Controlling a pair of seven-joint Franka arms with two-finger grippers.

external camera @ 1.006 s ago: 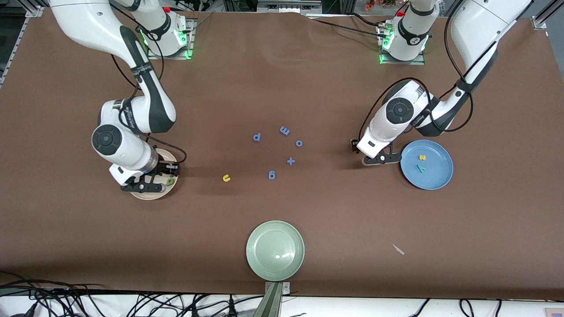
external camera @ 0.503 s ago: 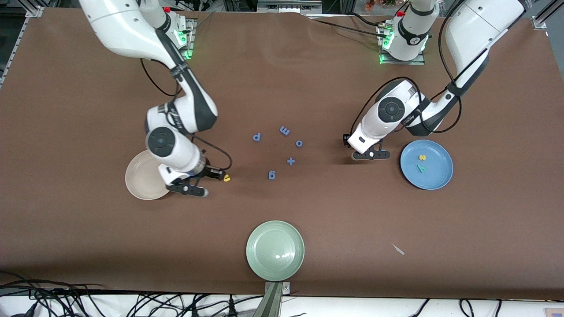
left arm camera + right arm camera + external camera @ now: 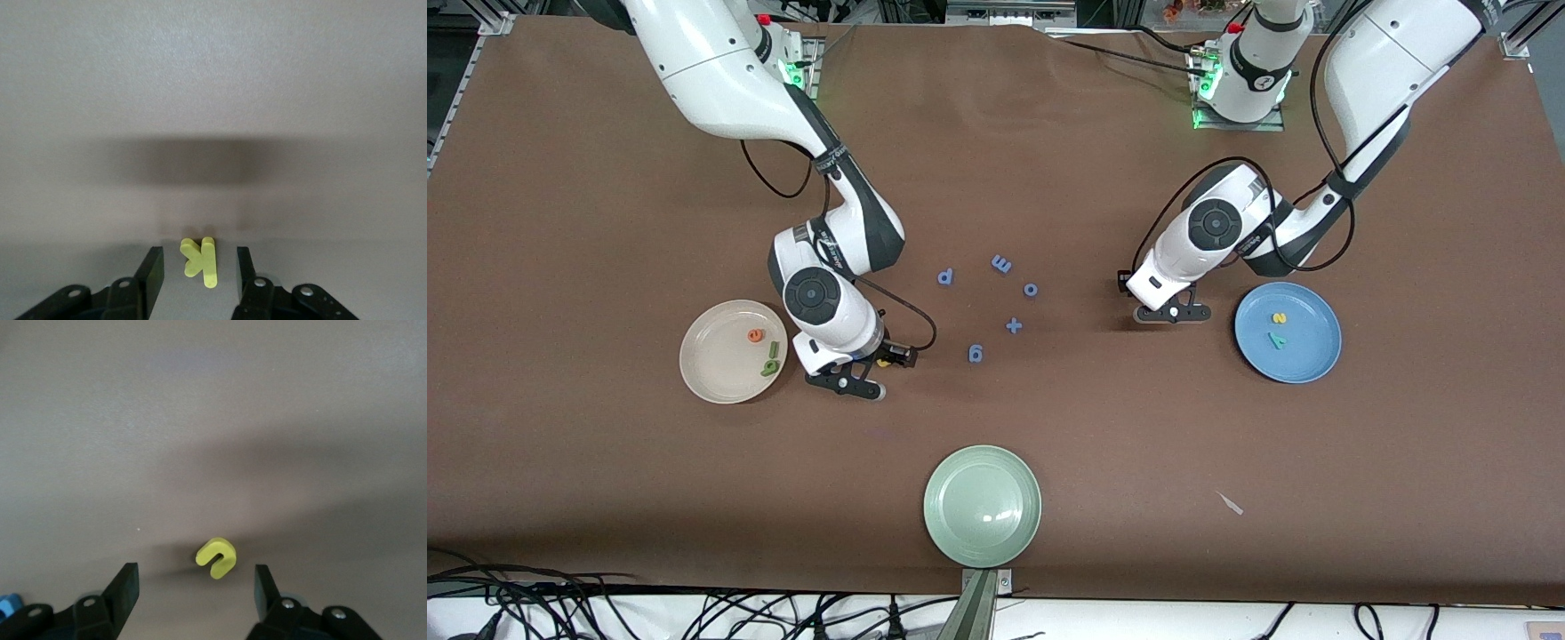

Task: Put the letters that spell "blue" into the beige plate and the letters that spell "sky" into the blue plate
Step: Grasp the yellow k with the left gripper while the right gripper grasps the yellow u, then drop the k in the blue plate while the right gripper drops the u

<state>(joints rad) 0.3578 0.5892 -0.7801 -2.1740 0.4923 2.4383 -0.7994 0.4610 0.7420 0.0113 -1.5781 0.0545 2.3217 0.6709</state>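
The beige plate [image 3: 710, 356] holds an orange e [image 3: 755, 335], a dark green l [image 3: 775, 349] and a green b [image 3: 767, 365]. My right gripper [image 3: 876, 371] [image 3: 195, 590] is low over the table beside that plate, open, with the yellow u [image 3: 883, 362] [image 3: 217, 557] lying between its fingers, untouched. The blue plate [image 3: 1312, 351] holds a yellow s [image 3: 1279, 317] and a teal y [image 3: 1278, 339]. Next to it, my left gripper [image 3: 1172, 313] [image 3: 197, 273] is open around the yellow k [image 3: 200, 261], which lies on the table with a gap on each side. The front view hides the k.
Several all-blue letters and a plus sign [image 3: 1014, 325] lie on the table between the two grippers. A pale green plate [image 3: 983, 506] sits near the front camera's edge. A small pale scrap [image 3: 1230, 503] lies nearer the camera than the blue plate.
My right gripper left the beige plate, where the green b now lies, and moved over the yellow u, opening wider. My left gripper shifted slightly away from the blue plate.
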